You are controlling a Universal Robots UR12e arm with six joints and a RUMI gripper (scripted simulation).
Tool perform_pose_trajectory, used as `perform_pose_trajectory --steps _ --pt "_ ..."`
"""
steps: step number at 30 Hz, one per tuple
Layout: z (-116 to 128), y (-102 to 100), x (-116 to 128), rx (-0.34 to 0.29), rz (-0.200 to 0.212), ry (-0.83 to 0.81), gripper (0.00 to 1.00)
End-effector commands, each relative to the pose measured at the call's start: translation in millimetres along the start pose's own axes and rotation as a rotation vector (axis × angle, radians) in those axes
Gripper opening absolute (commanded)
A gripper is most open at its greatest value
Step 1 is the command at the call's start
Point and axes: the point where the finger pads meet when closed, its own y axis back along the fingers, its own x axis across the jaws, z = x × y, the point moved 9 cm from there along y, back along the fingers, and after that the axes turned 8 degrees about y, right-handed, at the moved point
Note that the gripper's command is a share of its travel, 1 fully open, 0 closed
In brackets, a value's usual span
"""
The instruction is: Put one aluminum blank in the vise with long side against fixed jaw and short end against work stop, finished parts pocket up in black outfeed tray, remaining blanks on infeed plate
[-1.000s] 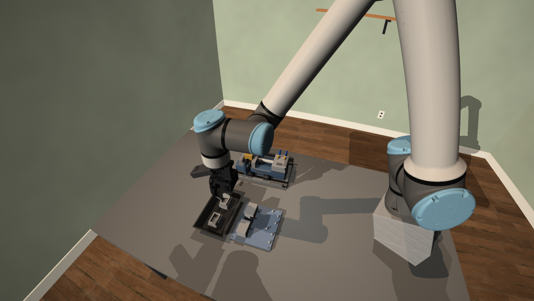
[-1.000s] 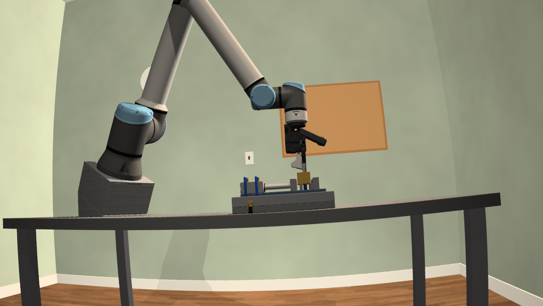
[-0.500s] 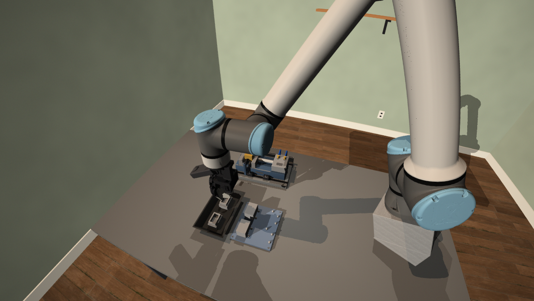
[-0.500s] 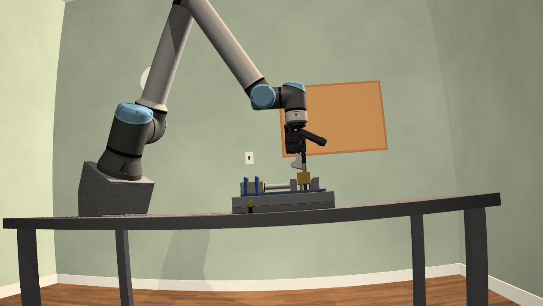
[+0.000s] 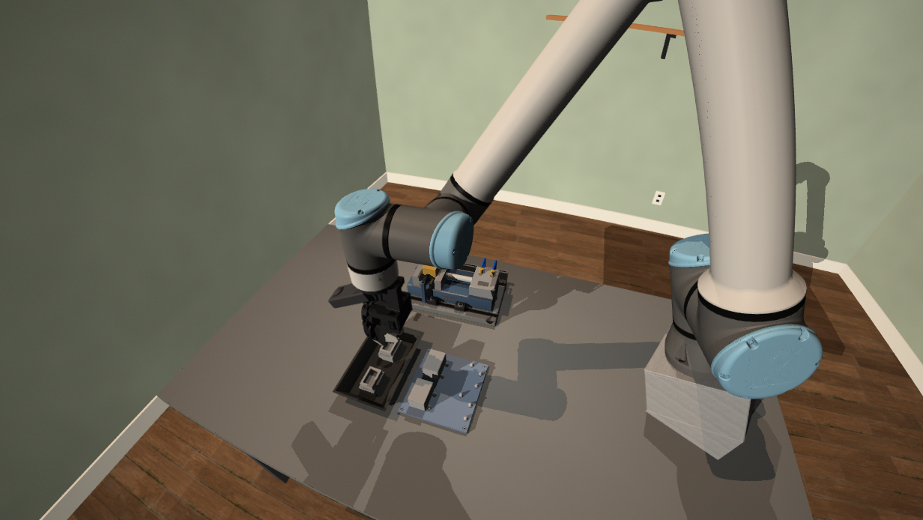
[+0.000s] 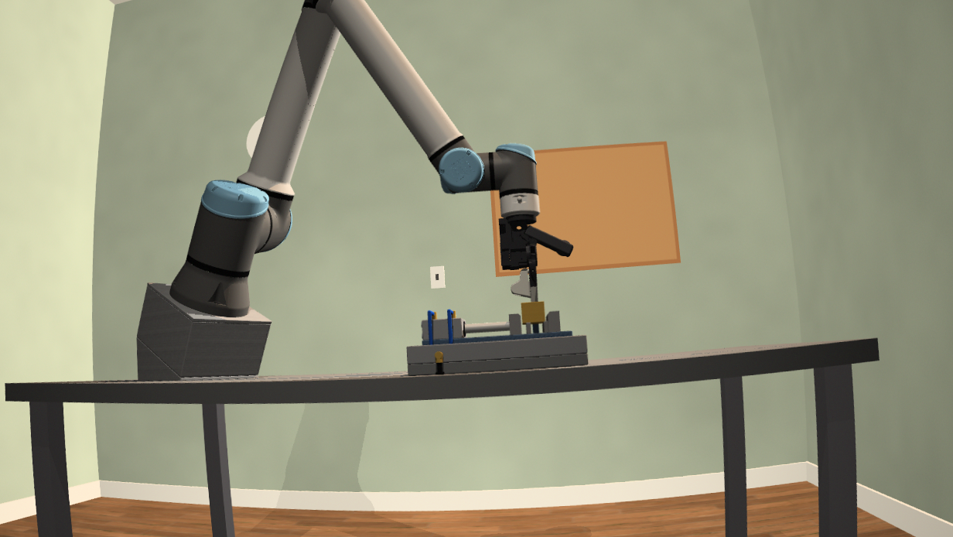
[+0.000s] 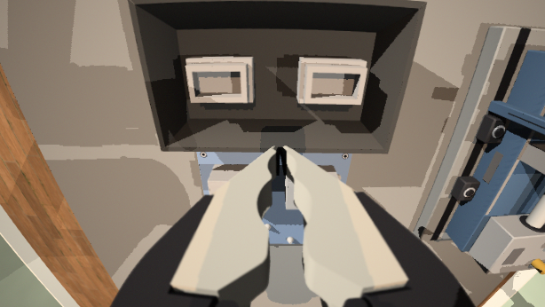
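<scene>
Hovering: clenched two-jaw tool (image 7: 280, 153), grasping nothing, above the black outfeed tray (image 7: 148, 80)
Tray: two pale pocketed finished parts (image 7: 219, 80) (image 7: 333, 81), flat, pockets up
Pinned blue-gray infeed plate (image 5: 468, 403): two plain gray blanks (image 5: 434, 363) (image 5: 421, 393)
Blue vise (image 5: 452, 287): beside it on the counter (image 5: 580, 419)

Cream tubular arm links (image 5: 742, 129), dark grey joints (image 6: 227, 240) with light-blue caps (image 5: 765, 360), black claw (image 7: 280, 153) with pale fingers.

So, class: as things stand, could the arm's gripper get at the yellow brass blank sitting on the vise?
Probably yes: the brass blank sits exposed atop the vise, nothing above it, and the gripper, shut and empty, hangs nearby.
</scene>
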Motion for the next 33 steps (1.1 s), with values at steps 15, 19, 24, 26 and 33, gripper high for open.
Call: perform_pose_trajectory --steps 15,19,24,26,33 --pt "-0.5 4.2 0.0 0.001 0.0 0.0 0.0" --pt "-0.5 9.8 0.0 0.001 0.0 0.0 0.0" --pt "-0.5 20.4 0.0 0.001 0.0 0.0 0.0" --pt "-0.5 25.4 0.0 0.001 0.0 0.0 0.0" --pt "-0.4 38.8 0.0 0.001 0.0 0.0 0.0"
